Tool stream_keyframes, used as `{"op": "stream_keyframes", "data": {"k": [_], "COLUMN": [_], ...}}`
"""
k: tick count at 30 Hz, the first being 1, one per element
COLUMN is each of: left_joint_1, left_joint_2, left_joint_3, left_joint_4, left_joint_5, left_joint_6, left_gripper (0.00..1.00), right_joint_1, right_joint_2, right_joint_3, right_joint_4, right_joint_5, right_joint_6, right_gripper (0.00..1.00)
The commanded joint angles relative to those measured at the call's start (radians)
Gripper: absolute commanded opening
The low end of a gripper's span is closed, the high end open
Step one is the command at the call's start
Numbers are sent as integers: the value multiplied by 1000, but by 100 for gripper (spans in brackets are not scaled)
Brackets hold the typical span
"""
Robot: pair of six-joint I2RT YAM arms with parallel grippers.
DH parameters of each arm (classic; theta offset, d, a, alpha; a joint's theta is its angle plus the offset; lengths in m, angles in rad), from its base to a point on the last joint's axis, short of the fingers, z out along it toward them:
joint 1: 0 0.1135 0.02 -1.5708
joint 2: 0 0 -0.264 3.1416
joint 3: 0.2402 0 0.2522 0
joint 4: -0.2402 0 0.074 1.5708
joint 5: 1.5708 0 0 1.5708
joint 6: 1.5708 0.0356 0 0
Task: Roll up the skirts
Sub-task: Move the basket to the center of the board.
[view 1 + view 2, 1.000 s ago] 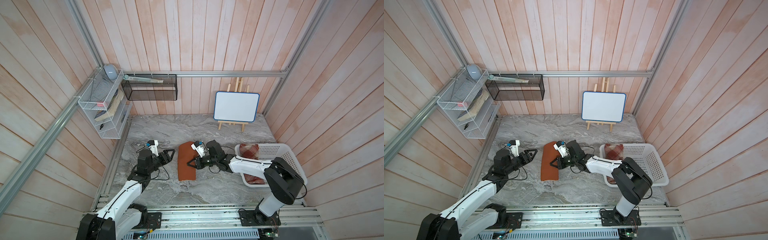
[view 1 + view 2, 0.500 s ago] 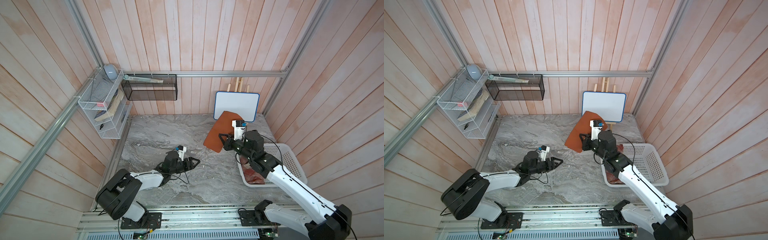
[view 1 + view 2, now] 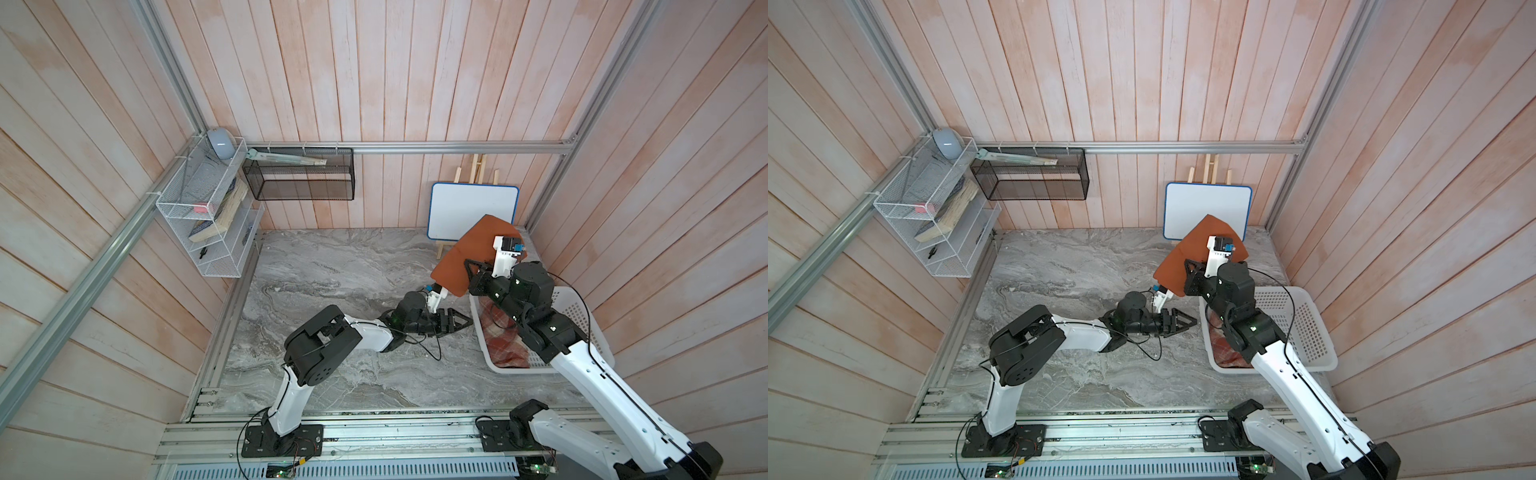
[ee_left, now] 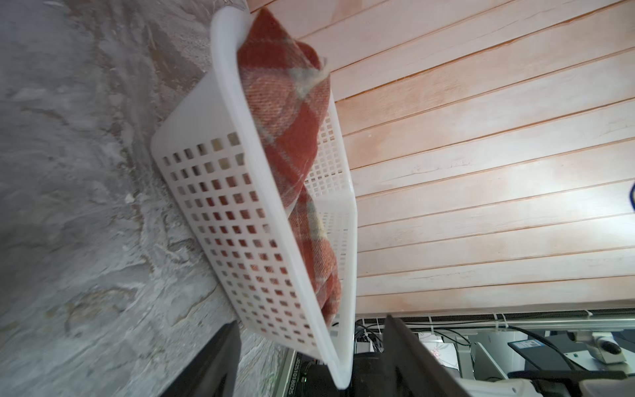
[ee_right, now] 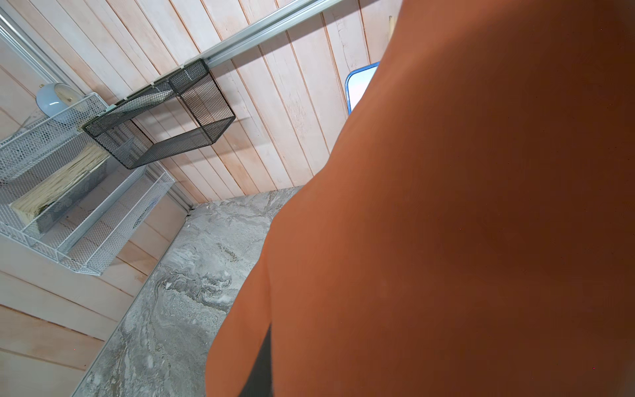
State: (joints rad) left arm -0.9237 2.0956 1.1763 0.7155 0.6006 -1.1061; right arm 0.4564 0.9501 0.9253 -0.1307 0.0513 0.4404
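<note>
Top view: right end effector (image 3: 471, 274) clamps rust-orange skirt (image 3: 473, 245) aloft, long axis diagonal; left end effector (image 3: 461, 323) spread, empty.

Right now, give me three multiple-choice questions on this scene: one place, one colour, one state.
1. Where is the plaid skirt? A on the table; B in the white basket; C on the wall shelf.
2. What colour is the lifted skirt in the right tool? A blue; B rust-orange; C green.
3. How is the left tool? A shut on the plaid skirt; B shut on the basket; C open.
Answers: B, it lies bunched inside the basket; B, the lifted skirt is rust-orange; C, its fingers stand apart.
</note>
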Motion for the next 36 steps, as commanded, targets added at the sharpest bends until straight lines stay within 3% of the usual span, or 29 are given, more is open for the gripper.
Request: {"op": "stream_keyframes", "data": {"k": [1, 8, 10, 14, 16, 20, 27, 32, 36], "left_joint_1": [-23, -80, -85, -83, -78, -47, 3, 46, 133], "left_joint_2": [58, 138, 144, 108, 80, -18, -196, -338, -487], "left_joint_3": [100, 218, 235, 211, 199, 136, 93, -54, -207], "left_joint_4": [-153, -273, -284, -287, -309, -350, -573, -615, -717], "left_joint_5": [-18, -63, -74, -120, -136, -172, -237, -273, -279], "left_joint_6": [61, 82, 81, 72, 85, 99, 185, 172, 253], "left_gripper": [70, 61, 49, 11, 3, 0, 0, 0, 0], "right_joint_1": [-4, -4, -4, -6, -9, -12, -25, -25, -25], "right_joint_2": [-31, -46, -45, -51, -54, -50, -37, -34, -13], "right_joint_3": [-3, -16, -17, -23, -30, -30, -39, -34, -50], "right_joint_4": [17, 11, 10, 1, 5, 7, 32, 41, 59], "right_joint_5": [-11, -32, -34, -25, -30, -40, -68, -89, -136], "right_joint_6": [-4, -6, -9, -19, -19, -23, -22, -19, -17], "right_gripper": [0, 0, 0, 0, 0, 0, 0, 0, 0]}}
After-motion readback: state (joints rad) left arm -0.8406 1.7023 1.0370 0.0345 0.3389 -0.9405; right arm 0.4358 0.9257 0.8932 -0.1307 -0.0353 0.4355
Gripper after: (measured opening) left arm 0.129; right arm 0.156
